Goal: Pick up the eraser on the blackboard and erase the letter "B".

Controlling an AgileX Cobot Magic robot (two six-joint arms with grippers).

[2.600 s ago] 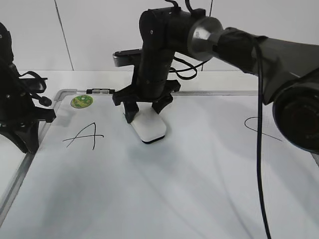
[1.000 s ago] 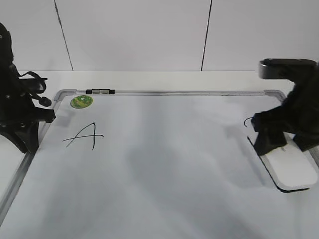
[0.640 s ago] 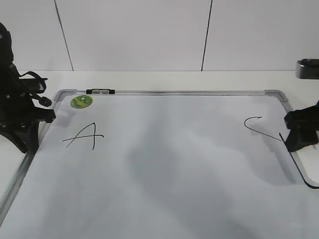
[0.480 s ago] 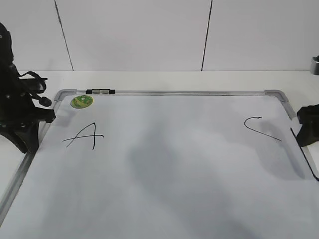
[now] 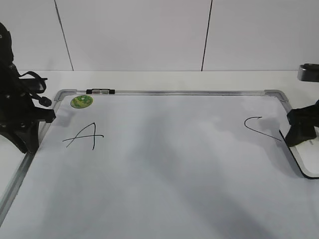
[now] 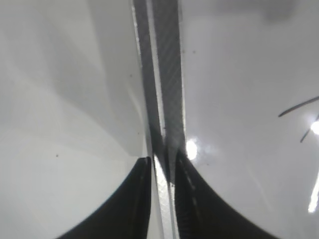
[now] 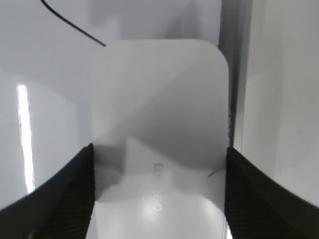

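The blackboard [image 5: 164,93] is a white board with a silver frame, lying flat. A black "A" [image 5: 83,135] is at its left and a hooked "C" [image 5: 261,127] at its right; no letter "B" shows between them. My right gripper [image 5: 300,130] is at the board's right edge, shut on the white eraser [image 5: 308,160] with its black base, which is held a little above the board. In the right wrist view the eraser [image 7: 159,89] fills the gap of the right gripper [image 7: 159,148]. My left gripper [image 5: 24,142] stands at the board's left edge; in the left wrist view it [image 6: 162,159] pinches the frame [image 6: 167,74].
A round green sticker [image 5: 81,101] and a small black clip [image 5: 100,91] sit at the board's far left corner. A white table and a white panelled wall lie behind the board. The left arm's black cables [image 5: 30,82] hang over the board's left side.
My right gripper carried the eraser from the middle of the board to its right edge, went partly out of view, then came back slightly left. The left arm has not moved.
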